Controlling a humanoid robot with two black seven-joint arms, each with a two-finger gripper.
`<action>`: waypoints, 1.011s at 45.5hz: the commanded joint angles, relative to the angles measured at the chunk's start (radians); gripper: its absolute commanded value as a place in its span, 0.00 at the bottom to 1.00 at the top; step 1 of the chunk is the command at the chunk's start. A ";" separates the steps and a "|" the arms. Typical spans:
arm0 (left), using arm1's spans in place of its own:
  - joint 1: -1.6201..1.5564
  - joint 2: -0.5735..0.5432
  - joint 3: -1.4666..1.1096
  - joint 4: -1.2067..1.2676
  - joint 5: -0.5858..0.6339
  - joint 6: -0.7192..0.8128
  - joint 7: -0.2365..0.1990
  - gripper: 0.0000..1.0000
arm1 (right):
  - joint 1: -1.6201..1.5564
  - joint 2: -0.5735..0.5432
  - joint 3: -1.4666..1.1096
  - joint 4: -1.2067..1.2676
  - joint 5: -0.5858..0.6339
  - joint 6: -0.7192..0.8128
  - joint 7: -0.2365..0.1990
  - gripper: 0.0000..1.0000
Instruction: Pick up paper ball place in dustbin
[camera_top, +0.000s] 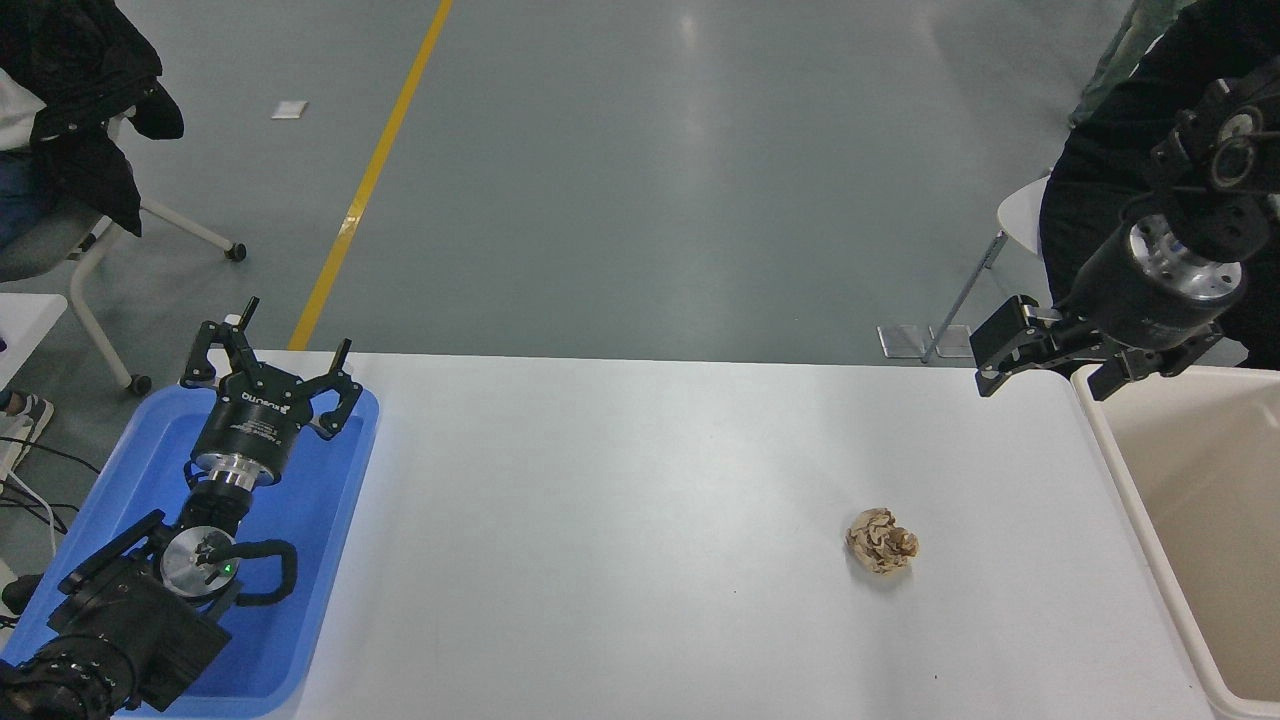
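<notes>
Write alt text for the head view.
A crumpled paper ball lies alone on a white table, left of a cream dustbin. The right gripper hangs open near the dustbin's far corner; the left gripper is open above a blue tray.

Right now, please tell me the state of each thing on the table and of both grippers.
paper ball: crumpled, lying free on the table.
dustbin: open top, visible part holds nothing.
blue tray: under the left arm.
left gripper: open, holding nothing.
right gripper: open, holding nothing, at the dustbin's far corner.
</notes>
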 joint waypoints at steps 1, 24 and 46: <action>0.000 0.000 0.000 0.000 0.000 0.000 -0.001 1.00 | 0.002 0.008 0.006 0.001 -0.005 0.000 0.000 1.00; 0.000 0.000 0.000 0.000 0.000 0.000 -0.001 1.00 | -0.001 0.014 0.006 -0.004 -0.006 0.000 0.000 1.00; 0.000 0.000 0.000 0.000 0.000 0.000 -0.001 1.00 | -0.040 0.058 0.043 -0.007 -0.006 0.000 0.000 1.00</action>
